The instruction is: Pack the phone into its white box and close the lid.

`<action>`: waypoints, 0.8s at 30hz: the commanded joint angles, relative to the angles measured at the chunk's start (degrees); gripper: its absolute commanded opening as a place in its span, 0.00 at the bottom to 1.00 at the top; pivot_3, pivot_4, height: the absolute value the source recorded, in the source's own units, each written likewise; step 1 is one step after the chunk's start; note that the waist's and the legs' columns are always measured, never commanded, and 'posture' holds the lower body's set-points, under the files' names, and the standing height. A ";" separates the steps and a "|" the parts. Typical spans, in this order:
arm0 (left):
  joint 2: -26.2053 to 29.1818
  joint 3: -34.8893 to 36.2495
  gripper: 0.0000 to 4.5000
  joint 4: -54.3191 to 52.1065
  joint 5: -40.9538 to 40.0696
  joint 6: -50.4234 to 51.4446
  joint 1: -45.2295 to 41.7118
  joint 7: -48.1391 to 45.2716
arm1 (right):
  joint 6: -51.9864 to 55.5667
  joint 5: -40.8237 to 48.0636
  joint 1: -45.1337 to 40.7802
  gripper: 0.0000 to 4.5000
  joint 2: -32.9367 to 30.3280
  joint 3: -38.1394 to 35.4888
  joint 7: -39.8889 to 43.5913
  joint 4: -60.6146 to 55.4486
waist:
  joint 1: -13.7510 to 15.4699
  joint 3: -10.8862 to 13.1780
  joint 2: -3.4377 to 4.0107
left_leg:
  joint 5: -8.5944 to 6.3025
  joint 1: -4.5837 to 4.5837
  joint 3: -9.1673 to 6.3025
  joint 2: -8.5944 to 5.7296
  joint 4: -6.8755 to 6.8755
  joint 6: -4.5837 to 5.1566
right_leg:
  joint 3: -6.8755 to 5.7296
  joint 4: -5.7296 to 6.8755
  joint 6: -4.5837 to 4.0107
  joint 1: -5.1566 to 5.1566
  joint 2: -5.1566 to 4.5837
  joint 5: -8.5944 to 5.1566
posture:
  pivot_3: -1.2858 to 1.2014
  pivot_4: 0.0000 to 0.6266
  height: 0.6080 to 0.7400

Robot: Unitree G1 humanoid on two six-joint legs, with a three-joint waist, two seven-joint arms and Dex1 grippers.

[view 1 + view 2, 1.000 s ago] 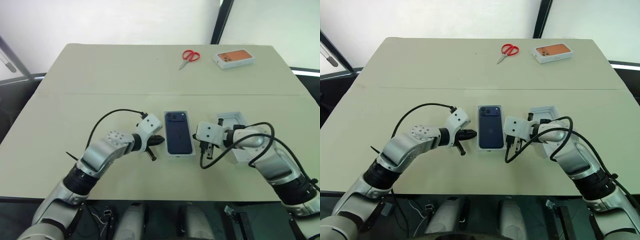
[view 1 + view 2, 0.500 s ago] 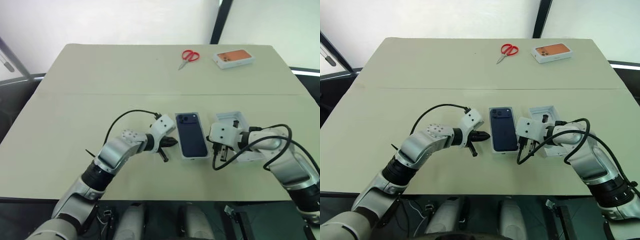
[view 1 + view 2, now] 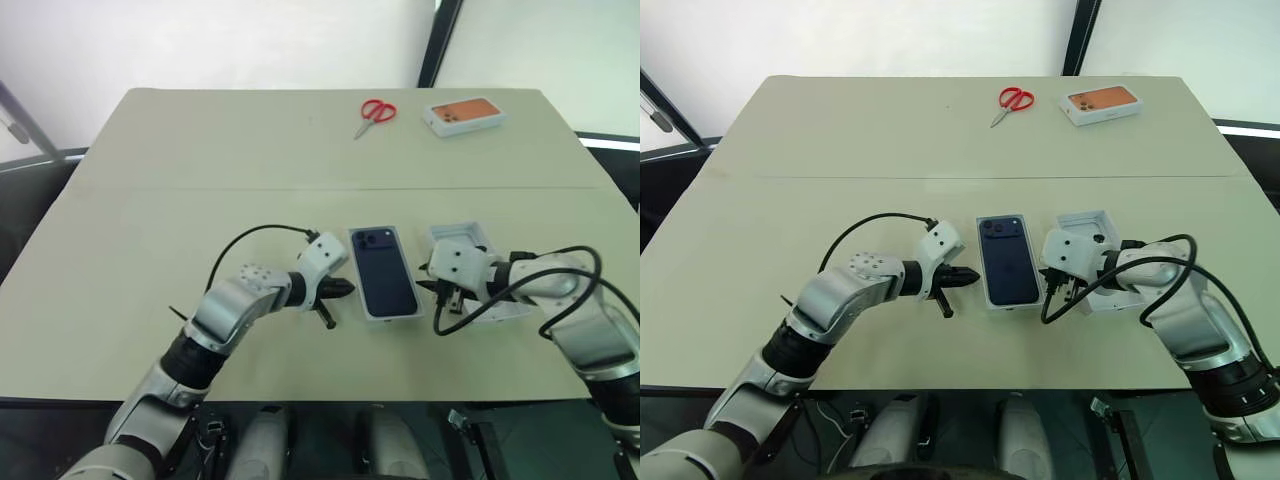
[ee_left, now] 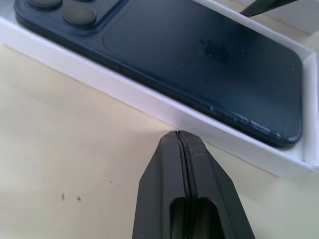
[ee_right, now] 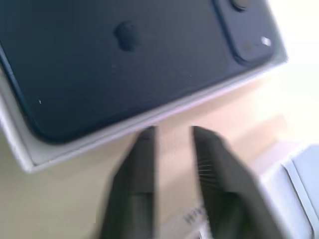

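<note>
The slim navy-blue phone (image 3: 385,282) is lying in the shallow white cardboard box (image 4: 149,102). The left gripper (image 4: 180,137), pinched shut and empty, is nosing its wall; the right gripper (image 5: 172,137), slightly parted, is holding nothing. Fetching the lid seems next.

I saw a dark navy phone (image 3: 385,283) lying in a white box (image 3: 357,290) on a pale beige table (image 3: 200,160). Red-handled scissors (image 3: 376,114) lay at the far side, beside a white box with an orange phone picture (image 3: 463,115). Both grippers' fingers (image 4: 182,194) were black.
</note>
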 commanded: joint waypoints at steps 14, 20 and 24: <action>12.65 6.26 0.00 -9.99 0.97 -26.27 11.61 -15.04 | 55.56 13.31 -10.25 0.84 6.61 -10.59 -14.94 -6.23 | 0.03 -0.02 0.05 | -0.12 0.00 0.03 -0.01 -0.05 0.19 | 0.01 0.01 -0.01 -0.05 -0.12 0.00 | 0.52 0.24 0.68; 14.86 9.82 0.00 -11.27 -5.27 -32.75 17.13 -24.04 | 59.59 14.16 -11.13 0.84 8.47 -10.13 -20.26 -5.38 | 0.27 0.01 0.16 | -0.19 -0.03 0.06 -0.07 -0.10 0.33 | 0.01 0.00 -0.03 -0.08 -0.34 0.00 | 0.52 0.24 0.68; 15.31 10.22 0.00 -10.86 -4.59 -34.04 18.28 -24.48 | 60.56 16.72 -11.15 0.64 9.96 -11.60 -21.54 -4.13 | 0.13 0.01 0.17 | -0.22 -0.02 0.06 -0.09 -0.09 0.39 | -0.01 -0.03 -0.03 -0.06 -0.32 0.00 | 0.52 0.24 0.68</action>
